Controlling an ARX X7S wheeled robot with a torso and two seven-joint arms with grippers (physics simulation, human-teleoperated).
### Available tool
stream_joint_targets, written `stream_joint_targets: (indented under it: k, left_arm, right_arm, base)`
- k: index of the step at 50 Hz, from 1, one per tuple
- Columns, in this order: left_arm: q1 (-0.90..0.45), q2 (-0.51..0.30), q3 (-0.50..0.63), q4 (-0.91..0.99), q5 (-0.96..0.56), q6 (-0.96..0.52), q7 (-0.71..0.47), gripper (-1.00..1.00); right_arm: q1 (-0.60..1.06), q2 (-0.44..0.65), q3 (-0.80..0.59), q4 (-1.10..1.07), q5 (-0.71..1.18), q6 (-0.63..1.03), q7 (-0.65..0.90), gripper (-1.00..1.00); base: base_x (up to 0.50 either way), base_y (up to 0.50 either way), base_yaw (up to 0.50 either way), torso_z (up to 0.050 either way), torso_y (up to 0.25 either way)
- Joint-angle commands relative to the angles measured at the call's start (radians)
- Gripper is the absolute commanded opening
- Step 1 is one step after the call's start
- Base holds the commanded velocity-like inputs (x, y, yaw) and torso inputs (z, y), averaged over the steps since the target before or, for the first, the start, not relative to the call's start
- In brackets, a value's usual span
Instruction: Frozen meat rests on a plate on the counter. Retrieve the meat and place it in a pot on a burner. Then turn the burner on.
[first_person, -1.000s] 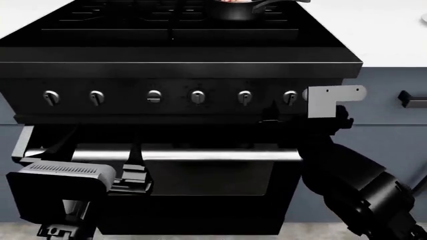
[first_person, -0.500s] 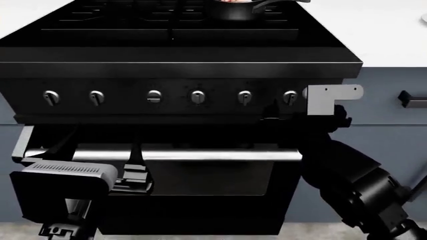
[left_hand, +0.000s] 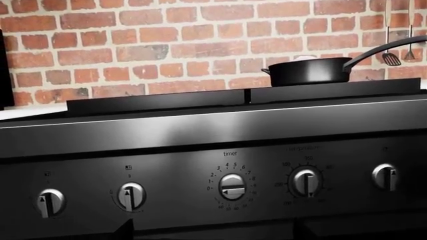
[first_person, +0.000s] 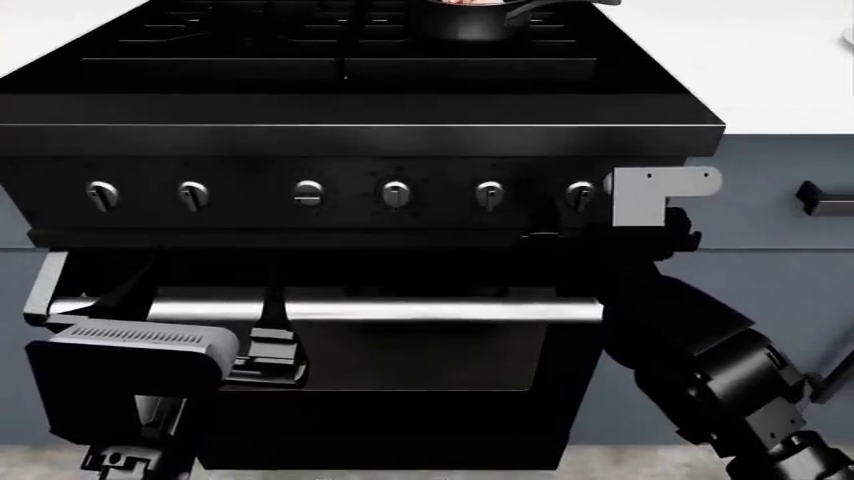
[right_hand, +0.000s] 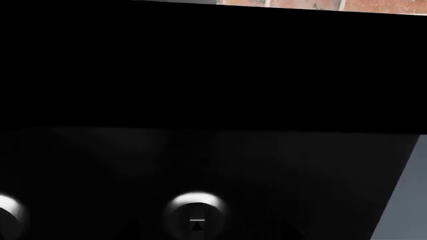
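Shifted since the earlier frames: right arm's pale bracket, slightly up and toward the knob row; right forearm drawn in closer to the stove front. Left arm: barely changed.

Step in hand: burner ignition, by my reading. Pot (first_person: 470, 18) stands on a front burner of the stove (first_person: 360, 95), long handle pointing right; a pinkish scrap shows at its rim in the head view, likely the meat (first_person: 461, 2), mostly cropped off. Plate: only a sliver at the frame's edge at best; not itemised. Surface (first_person: 774, 60): white, to the right of the stove.

Right claw (first_person: 627, 215): level with the rightmost knob (first_person: 579, 194), just beside it. Fingers hidden behind the bracket and wrist in the head view; spread, by the right wrist view. Contact with the knob: not confirmable. Right wrist view: one knob (right_hand: 196, 219) close ahead, pointer mark visible, a dark fingertip faintly showing on each side of it at the bottom edge.

Left claw: two dark fingertips show, apart, at the bottom of the left wrist view. Left wrist view looks across the control panel, with the pot (left_hand: 308, 71) above.

Next move calls for: confirming which knob governs the pot's burner, closing squarely on it, then a steady turn.
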Motion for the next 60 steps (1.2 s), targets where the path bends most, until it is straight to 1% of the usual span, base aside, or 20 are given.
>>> stream_joint_targets:
  k: [1, 26, 44, 60]
  left_arm:
    - [-0.001, 0.001, 0.005, -0.004, 0.001, 0.001, -0.001, 1.0]
    - [0.009, -0.007, -0.003, -0.003, -0.007, 0.016, -0.001, 1.0]
    - [0.022, -0.011, -0.011, 0.003, -0.011, 0.027, -0.008, 1.0]
    - [0.026, -0.014, -0.014, -0.001, -0.013, 0.035, -0.009, 1.0]
  right_arm:
    - [0.005, -0.006, -0.001, 0.027, -0.009, -0.006, -0.013, -1.0]
    - [0.014, -0.006, -0.006, 0.011, -0.002, 0.017, -0.002, -1.0]
    - [0.047, 0.01, -0.109, 0.004, -0.13, 0.044, 0.016, -1.0]
    - [0.062, 0.014, -0.16, 0.036, -0.156, 0.083, -0.018, -1.0]
  base:
    - [0.0, 0.0, 0.0, 0.0, 0.0]
    - [0.0, 0.0, 0.0, 0.0, 0.0]
    - [0.0, 0.0, 0.0, 0.0, 0.0]
    - [0.01, 0.0, 0.01, 0.0, 0.0]
